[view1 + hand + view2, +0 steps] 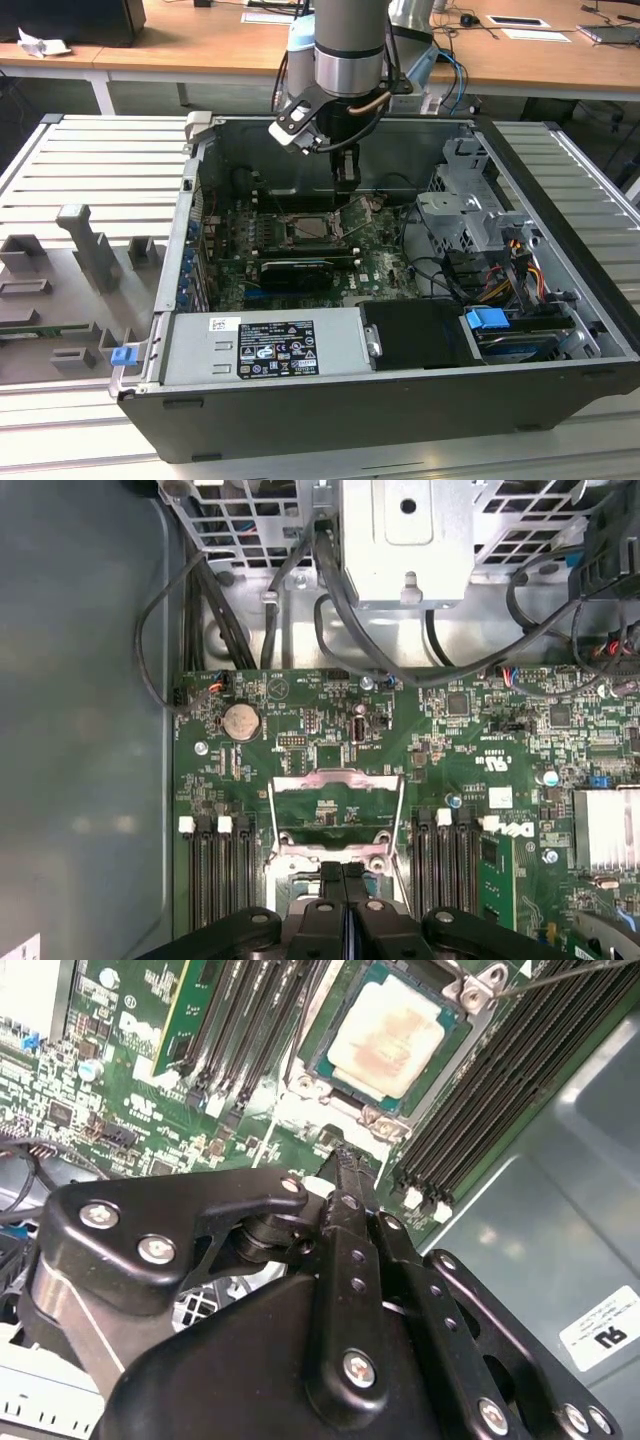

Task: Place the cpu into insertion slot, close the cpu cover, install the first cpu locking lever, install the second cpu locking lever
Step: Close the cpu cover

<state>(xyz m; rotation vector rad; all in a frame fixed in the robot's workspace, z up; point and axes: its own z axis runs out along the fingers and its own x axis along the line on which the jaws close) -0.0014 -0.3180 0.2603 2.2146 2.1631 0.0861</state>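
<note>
Over the green motherboard (300,720) inside the open computer case (350,420), hangs low with the gripper (345,872) close to the socket. Presses both fingers (330,880) fully together, with only a thin line between them in the first wrist view, and grips nothing. Appears finished with the first step: in the second wrist view, shows the cpu (388,1035) lying flat, pale face up, inside the insertion slot (335,1072), a little apart from the fingertips. Finds the cpu cover (338,778) not yet closed: in the first wrist view, stands raised on its hinge, just beside the fingertips, with the green board visible through its large cut-out. Seems to leave both locking levers undone too, since makes no sense to latch them over an open cover. Shows also a thin metal rod (560,977) next to the socket in the second wrist view, perhaps one of the levers, but cannot tell for sure. Counts therefore, as a judgement, one step of four as done, with closing of the cover and fastening of two levers left.
</note>
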